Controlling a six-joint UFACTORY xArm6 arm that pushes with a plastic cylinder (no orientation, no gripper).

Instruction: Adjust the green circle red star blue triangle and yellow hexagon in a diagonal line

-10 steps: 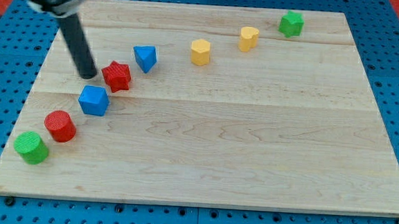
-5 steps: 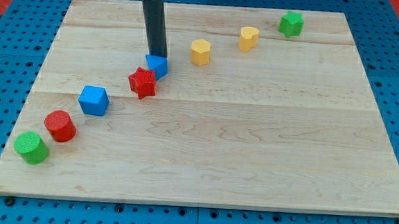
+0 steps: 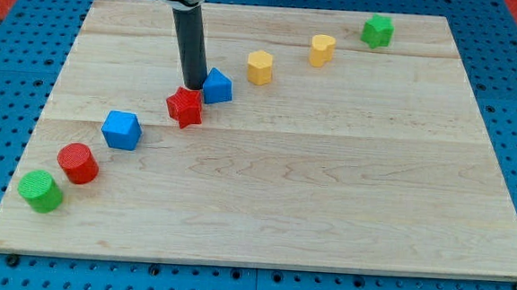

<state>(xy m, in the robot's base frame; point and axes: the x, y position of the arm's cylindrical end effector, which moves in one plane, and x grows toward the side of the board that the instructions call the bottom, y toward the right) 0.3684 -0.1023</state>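
Observation:
The green circle lies at the board's bottom left corner. The red star sits left of centre, with the blue triangle just up and right of it. The yellow hexagon lies further up and right. Together they run along a diagonal from bottom left to top right. My tip stands just above the red star and at the blue triangle's left side, close to both.
A red circle and a blue cube lie on the same diagonal between the green circle and the star. A yellow heart-like block and a green block continue it to the top right. The wooden board rests on a blue pegboard.
My tip went from left of the red star to behind the blue triangle, then settled on the triangle's left. The red star moved right and down; the blue triangle moved right.

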